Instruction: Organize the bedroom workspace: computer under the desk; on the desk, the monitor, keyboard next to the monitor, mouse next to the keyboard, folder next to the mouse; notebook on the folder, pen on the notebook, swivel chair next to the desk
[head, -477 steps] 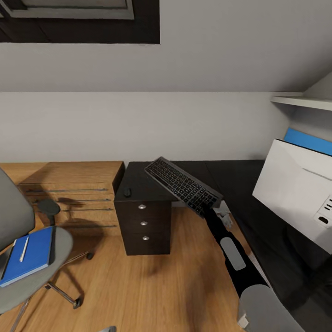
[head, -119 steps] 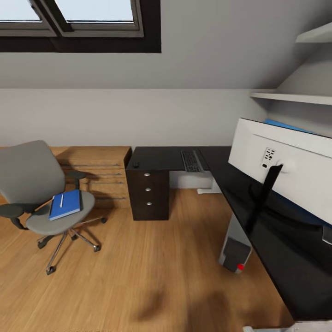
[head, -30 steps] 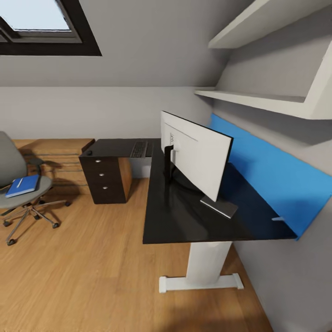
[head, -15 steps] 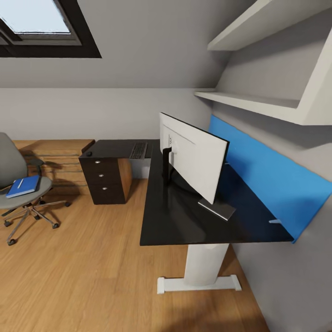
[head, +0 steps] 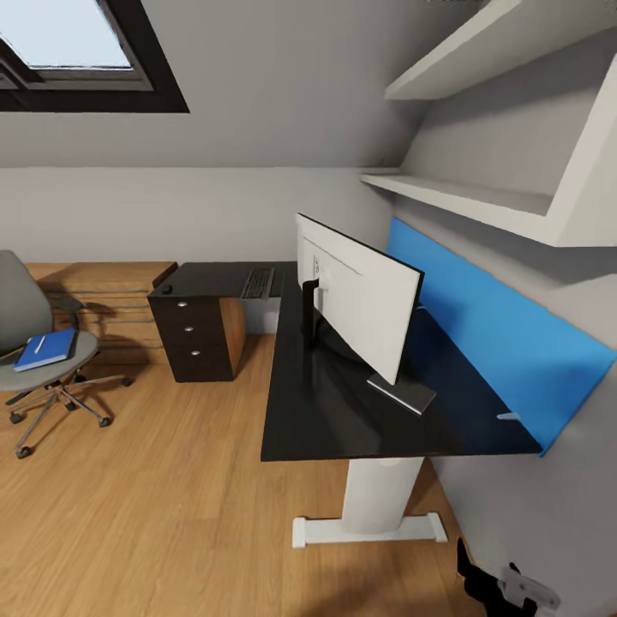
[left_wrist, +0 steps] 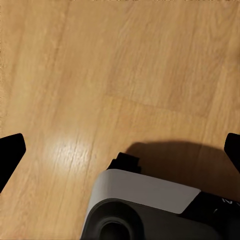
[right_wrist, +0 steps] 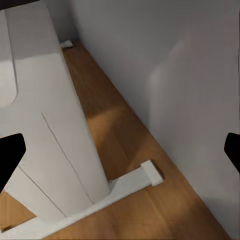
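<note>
The black desk (head: 343, 420) runs along the wall on the right, and a blue panel (head: 506, 334) sits behind it. The white monitor (head: 364, 304) stands on the desk. The keyboard (head: 258, 282) lies at the far end of the desk, and the mouse (head: 166, 287) is a small dark dot on the drawers (head: 197, 338) there. The grey chair (head: 38, 351) is well apart, out on the wood floor (head: 154, 514), with the blue folder (head: 47, 349) and a pen (head: 38, 344) on its seat. White shelves (head: 463, 197) hang above. A white desk leg (right_wrist: 45, 125) stands between the floor and wall.

The right gripper (head: 501, 590) hangs low near the wall. Both grippers' jaws are wide open, holding nothing.
</note>
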You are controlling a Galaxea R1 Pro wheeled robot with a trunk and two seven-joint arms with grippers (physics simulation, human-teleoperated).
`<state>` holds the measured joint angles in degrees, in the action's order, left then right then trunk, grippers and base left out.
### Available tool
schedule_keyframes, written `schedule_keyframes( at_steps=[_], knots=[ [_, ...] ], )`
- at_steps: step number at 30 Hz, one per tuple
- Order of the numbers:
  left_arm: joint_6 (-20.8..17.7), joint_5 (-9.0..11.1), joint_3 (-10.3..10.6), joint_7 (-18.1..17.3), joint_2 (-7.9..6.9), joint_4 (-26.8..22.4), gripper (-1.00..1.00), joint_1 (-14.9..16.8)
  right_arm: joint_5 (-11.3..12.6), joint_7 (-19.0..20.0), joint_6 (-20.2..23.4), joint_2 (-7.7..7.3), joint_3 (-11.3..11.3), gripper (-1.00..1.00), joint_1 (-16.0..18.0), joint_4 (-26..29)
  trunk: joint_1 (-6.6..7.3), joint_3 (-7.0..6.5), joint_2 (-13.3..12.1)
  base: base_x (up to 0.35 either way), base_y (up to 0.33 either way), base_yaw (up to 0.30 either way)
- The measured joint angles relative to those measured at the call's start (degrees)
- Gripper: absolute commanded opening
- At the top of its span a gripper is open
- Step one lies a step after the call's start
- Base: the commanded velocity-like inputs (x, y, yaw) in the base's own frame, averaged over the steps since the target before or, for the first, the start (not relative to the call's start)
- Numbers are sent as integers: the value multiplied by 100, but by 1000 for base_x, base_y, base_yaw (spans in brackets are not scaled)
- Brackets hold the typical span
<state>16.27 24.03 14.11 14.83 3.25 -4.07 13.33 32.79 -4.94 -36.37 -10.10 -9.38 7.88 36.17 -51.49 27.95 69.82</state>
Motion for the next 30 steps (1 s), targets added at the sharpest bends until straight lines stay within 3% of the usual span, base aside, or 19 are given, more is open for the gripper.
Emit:
schedule_keyframes(
  at_steps=[3, 5, 9, 10, 12, 13, 16, 19, 25, 27, 29, 30],
  knots=[
    [0, 0, -1, 1, 0, 0, 100, 0, -8, -271, 402, -197, 11, 100, -1, 609, 66, -54, -120, 0, 0, 0],
    [0, 0, -1, 2, -2, 0, 100, 0, -11, -485, 953, -457, 61, 100, 1, 1135, 110, -90, -201, 0, 0, 0],
    [0, 2, -3, 2, -6, 0, 100, 0, -22, -672, 1815, -732, 211, 100, 24, 1708, 198, -162, -361, 0, 0, 0],
    [0, 3, -4, 2, -7, 0, 100, 0, -35, -718, 2248, -807, 315, 100, 58, 1914, 220, -180, -401, 0, 0, 0],
    [0, 5, -6, 2, -8, 0, 100, 0, -42, -746, 2689, -858, 424, 100, 152, 2050, 264, -216, -482, 0, 0, 0],
    [0, 6, -6, 2, -8, 1, 100, 0, -55, -759, 3099, -889, 495, 100, 338, 2124, 286, -234, -522, 0, 0, 0],
    [4, 8, -8, 2, -9, 1, 100, 0, -59, -763, 3655, -915, 551, 100, 790, 2096, 352, -288, -643, 0, 0, 0],
    [8, 9, -9, 2, -9, 1, 100, 0, -267, -709, 4423, -902, 587, 100, 1823, 1480, 417, -342, -763, 0, 0, 0],
    [9, 6, -9, 1, -9, 1, 100, 0, -822, -293, 4613, -604, 568, 100, 2687, 526, 506, -414, -925, 0, 0, 0],
    [18, 5, -9, 2, -9, 1, 100, 0, -1205, 16, 4504, -451, 570, 100, 3077, -273, 506, -414, -925, 0, 0, 0],
    [21, 6, -11, 2, -9, 0, 100, 0, -1302, 85, 4310, -421, 571, 100, 3248, -670, 506, -414, -925, 0, 0, 0],
    [26, 10, -17, -3, -16, -1, 100, 0, -1456, 226, 3355, -368, 573, 100, 3706, -1705, 506, -414, -925, 34, 0, 0]
  ],
)
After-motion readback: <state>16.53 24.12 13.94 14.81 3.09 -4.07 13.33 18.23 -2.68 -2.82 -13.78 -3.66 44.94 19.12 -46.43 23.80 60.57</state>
